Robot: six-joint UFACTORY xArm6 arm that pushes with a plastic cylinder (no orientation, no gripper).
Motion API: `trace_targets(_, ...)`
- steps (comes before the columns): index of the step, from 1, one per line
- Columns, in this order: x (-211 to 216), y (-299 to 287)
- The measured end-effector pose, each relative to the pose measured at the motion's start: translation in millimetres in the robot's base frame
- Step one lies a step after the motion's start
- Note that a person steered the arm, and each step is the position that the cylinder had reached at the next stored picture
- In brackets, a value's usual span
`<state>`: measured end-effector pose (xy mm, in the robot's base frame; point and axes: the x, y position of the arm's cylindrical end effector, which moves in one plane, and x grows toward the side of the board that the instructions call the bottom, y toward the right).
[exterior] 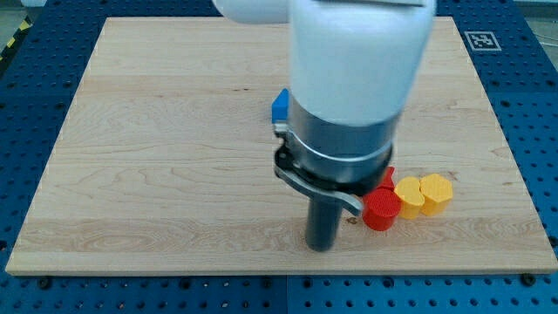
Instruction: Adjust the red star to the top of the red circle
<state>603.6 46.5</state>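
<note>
The red circle (381, 209) is a short red cylinder at the lower right of the wooden board (157, 157). A red piece (387, 177) shows just above it, mostly hidden behind the arm; it may be the red star, but its shape cannot be made out. My tip (322, 246) touches the board to the left of the red circle, a short gap away and slightly lower in the view. The arm's white and grey body (349, 105) covers the board's middle.
A yellow block (410, 195) and a yellow hexagon block (436, 192) sit in a row right of the red circle. A blue block (280, 106) peeks out left of the arm. A marker tag (480, 40) is at the top right.
</note>
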Motion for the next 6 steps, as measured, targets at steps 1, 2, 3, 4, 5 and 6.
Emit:
trace_targets(1,15,13)
trace_targets(2,15,48)
trace_targets(3,15,95)
trace_targets(4,13,96)
trace_targets(5,-17,86)
trace_targets(6,-18,86)
